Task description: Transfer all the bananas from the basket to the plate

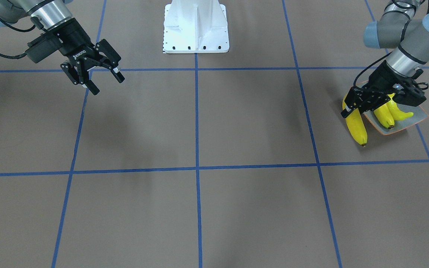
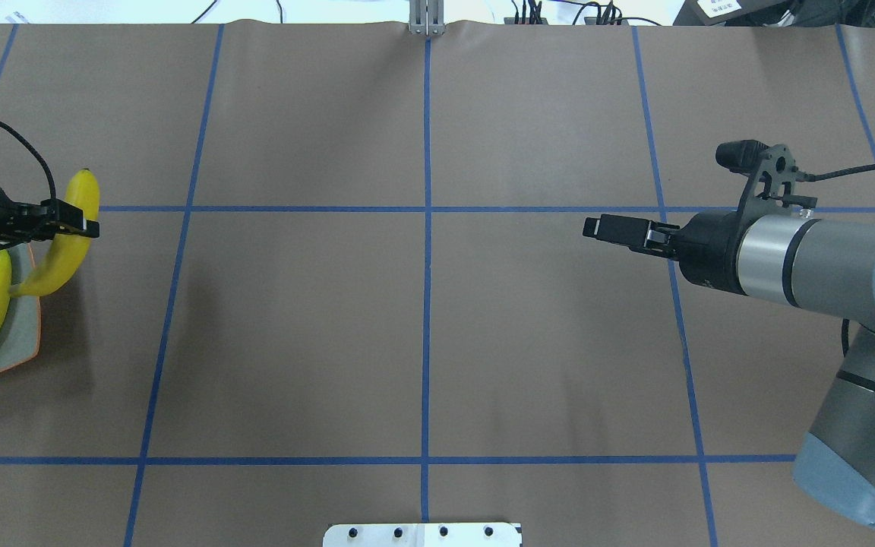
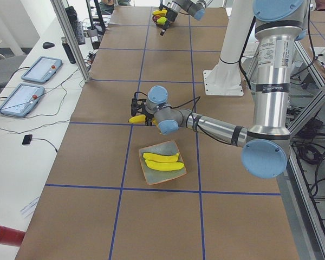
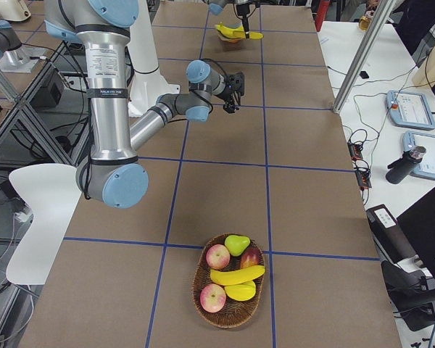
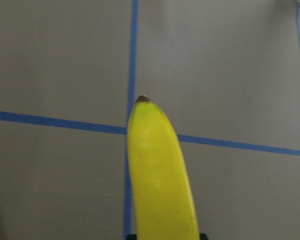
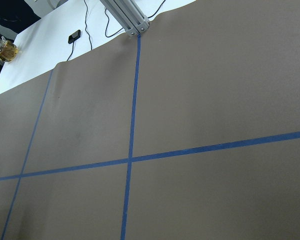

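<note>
Now left gripper (image 2: pixel 73 222) clenched round middle of one banana (image 2: pixel 60 266), held at edge of plate (image 1: pixel 417 116): one end over rim, dark tip out over brown table (image 2: pixel 422 342); whether it touches plate, cannot tell. Two bananas (image 1: pixel 384 115) lie side by side on plate. Last banana (image 4: pixel 238 275) lies in wicker basket (image 4: pixel 228 319) at table's opposite end, well apart from plate, among apples (image 4: pixel 217 255) and pear (image 4: pixel 237 244). Right gripper (image 1: pixel 107 85) spread wide, empty, hangs above table near blue grid line
</note>
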You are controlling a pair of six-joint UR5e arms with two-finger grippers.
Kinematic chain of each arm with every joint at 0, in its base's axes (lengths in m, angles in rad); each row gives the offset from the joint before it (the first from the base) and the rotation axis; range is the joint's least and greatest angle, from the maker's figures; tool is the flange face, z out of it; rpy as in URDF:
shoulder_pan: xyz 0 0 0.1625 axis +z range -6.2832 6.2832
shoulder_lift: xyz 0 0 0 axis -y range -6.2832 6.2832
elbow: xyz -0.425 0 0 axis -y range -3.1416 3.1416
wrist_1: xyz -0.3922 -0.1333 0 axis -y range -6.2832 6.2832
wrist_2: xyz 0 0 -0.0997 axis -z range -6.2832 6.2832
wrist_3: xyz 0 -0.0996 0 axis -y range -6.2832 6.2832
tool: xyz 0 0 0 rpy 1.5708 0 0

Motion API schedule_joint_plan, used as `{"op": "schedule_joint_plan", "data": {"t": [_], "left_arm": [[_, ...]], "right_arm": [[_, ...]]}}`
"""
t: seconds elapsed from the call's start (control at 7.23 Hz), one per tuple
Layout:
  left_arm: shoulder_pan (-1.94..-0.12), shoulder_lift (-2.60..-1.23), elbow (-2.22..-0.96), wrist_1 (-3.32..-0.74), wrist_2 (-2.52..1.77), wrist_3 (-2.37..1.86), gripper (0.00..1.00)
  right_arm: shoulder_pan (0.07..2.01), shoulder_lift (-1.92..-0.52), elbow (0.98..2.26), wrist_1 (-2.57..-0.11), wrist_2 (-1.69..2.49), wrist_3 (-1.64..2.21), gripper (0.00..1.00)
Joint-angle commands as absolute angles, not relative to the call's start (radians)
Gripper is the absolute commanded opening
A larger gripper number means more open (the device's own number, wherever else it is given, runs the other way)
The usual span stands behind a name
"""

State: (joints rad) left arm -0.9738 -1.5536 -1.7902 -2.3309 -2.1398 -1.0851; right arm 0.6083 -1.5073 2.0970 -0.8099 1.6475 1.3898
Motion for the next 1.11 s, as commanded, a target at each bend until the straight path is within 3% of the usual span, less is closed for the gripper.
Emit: {"op": "schedule_joint_plan", "data": {"t": [0.0, 0.97], "left_arm": [[-0.983, -1.493, -1.863, -2.115, -2.024, -0.901, 0.00], [-0.956, -1.417, -1.962, -1.848, -1.927, -0.893, 0.00]], "right_arm": [[0.607, -1.505, 2.085, -0.810, 1.628, 1.391, 1.00], [0.607, -1.500, 2.069, -0.810, 1.628, 1.404, 1.00]]}}
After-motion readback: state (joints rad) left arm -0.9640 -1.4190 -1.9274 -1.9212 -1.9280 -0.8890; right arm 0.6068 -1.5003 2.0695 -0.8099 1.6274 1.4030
